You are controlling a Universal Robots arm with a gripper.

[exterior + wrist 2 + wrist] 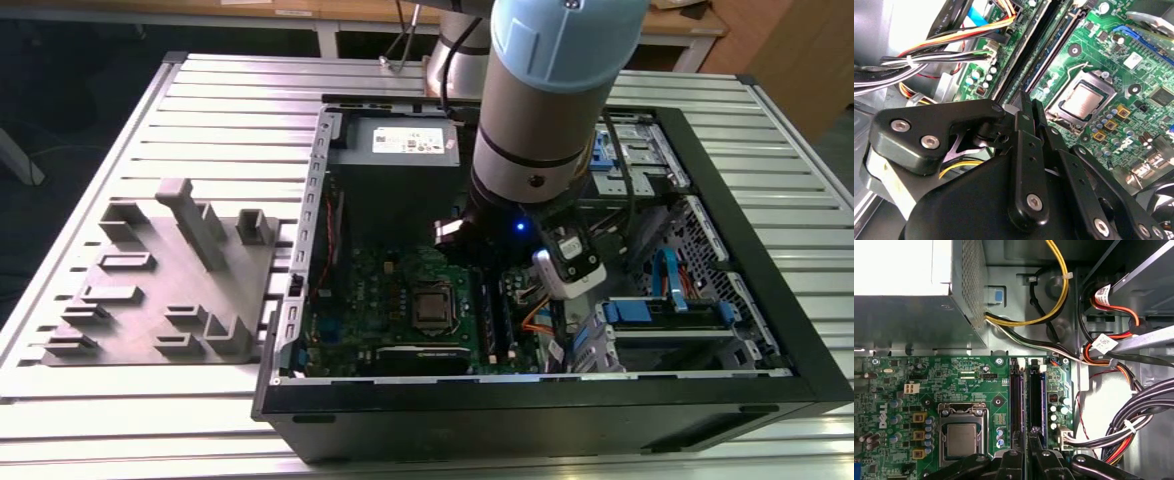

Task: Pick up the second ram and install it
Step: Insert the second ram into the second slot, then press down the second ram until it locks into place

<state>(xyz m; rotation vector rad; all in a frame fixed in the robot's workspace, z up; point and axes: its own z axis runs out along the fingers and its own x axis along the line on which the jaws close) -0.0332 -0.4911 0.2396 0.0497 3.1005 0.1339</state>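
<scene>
One dark blue second ram sits upright in its slot, pincer closed above.

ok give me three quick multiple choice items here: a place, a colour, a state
1. Where is the grey fixture relative to the computer case?
A inside it
B on the table, at the exterior view's left of it
C under it
2. The motherboard is:
A red
B green
C white
3. The case is:
A open
B closed
C upside down
Answers: 1 B, it stands on the slats beside the case; 2 B, green in both wrist views; 3 A, its insides show.
</scene>
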